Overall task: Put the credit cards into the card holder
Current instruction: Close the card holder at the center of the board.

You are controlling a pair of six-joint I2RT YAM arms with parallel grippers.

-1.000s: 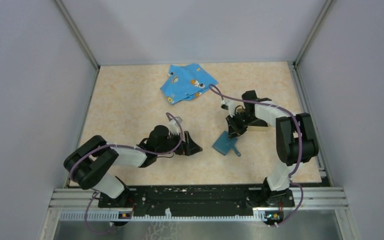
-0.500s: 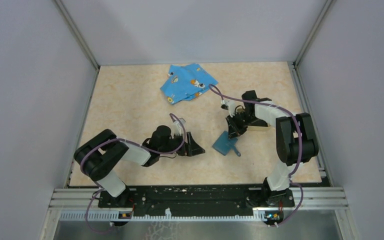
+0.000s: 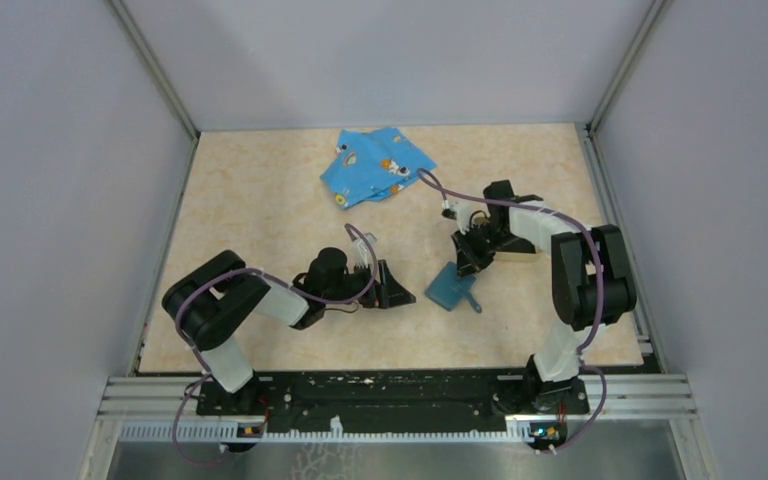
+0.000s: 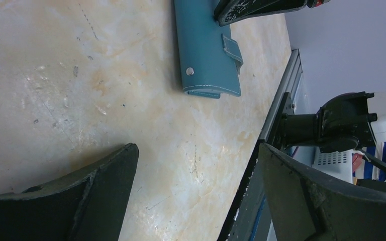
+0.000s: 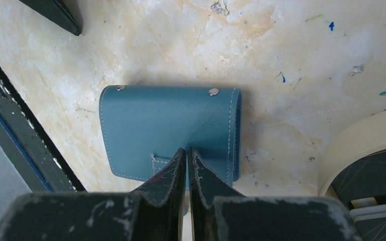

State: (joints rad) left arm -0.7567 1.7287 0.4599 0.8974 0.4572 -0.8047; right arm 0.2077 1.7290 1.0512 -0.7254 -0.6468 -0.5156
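The left end effector (image 3: pixel 400 290) is hovering low over the counter (image 3: pixel 260 200), jaws spread wide. Just beyond it, the teal card holder (image 3: pixel 450 288) is lying folded flat. The right end effector (image 5: pixel 187 150) is staying clenched, tips meeting at the holder's strap. Farthest back, a blue cartoon-print cloth (image 3: pixel 375 165) is lying crumpled.

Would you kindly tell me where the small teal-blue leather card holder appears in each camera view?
Top external: the teal-blue card holder lies right of centre.
Left wrist: card holder at top centre.
Right wrist: card holder at mid-frame.
Shared landmark: the black right hand at its strap edge.
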